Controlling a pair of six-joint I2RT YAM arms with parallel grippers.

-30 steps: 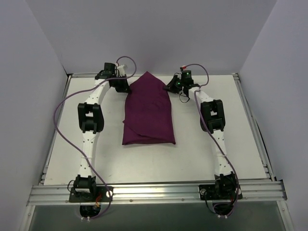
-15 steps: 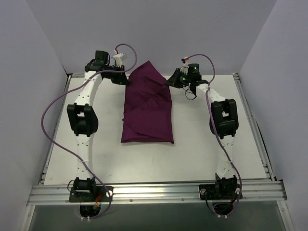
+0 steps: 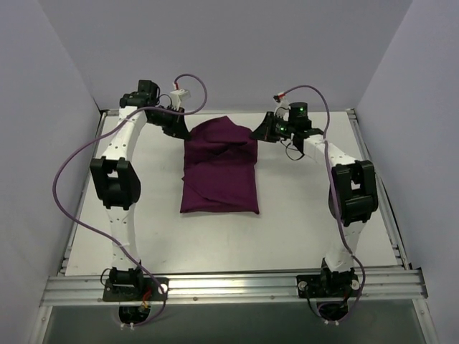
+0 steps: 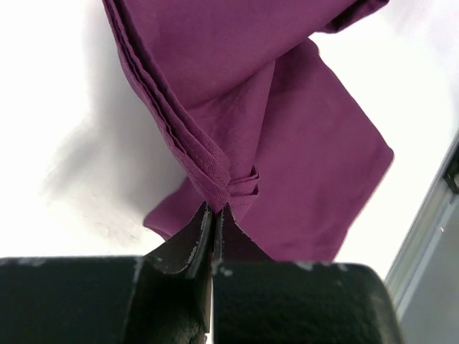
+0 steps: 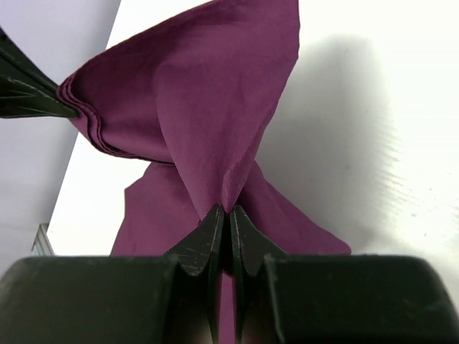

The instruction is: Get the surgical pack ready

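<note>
I count one purple cloth (image 3: 219, 175) in the middle of the frame. I have two arms: my left arm (image 3: 115, 183) and my right arm (image 3: 351, 190). That gives me two end effectors: my left end effector (image 3: 185, 132) and my right end effector (image 3: 257, 134). There is one bench (image 3: 301, 229).

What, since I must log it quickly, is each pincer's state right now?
Left pincer: closed, holding a corner of the purple cloth.
Right pincer: closed, holding another corner of the purple cloth.
</note>
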